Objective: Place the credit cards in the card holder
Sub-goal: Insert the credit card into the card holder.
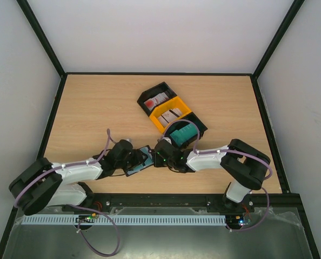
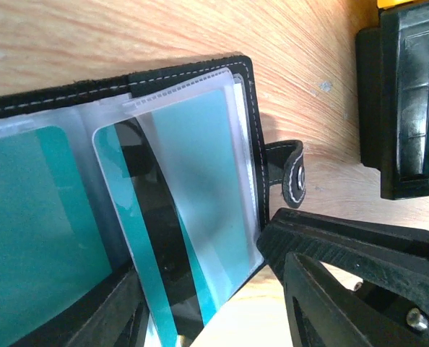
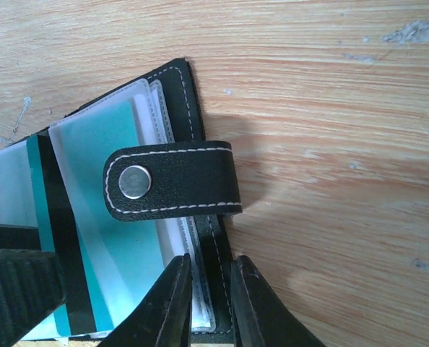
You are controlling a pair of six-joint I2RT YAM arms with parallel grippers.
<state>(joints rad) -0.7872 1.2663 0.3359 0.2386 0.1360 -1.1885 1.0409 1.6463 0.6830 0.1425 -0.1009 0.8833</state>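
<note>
We see the open card holder (image 1: pixel 140 161) low and central in the overhead view on the table (image 1: pixel 95 108), its edge between the right gripper's part-open fingers; a teal credit card (image 2: pixel 193 188), long axis top-to-bottom in the left wrist view, sits half-sleeved by the left gripper (image 2: pixel 207 289), grip unclear, and likely needs pushing home.

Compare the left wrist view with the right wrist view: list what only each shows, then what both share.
Left wrist only: a black tray at the right edge and a second teal card in the neighbouring sleeve. Right wrist only: the right gripper's part-open fingers either side of the edge of the card holder. Both: the open card holder, a striped teal card partly in a clear sleeve, the snap strap and the wooden table.
</note>
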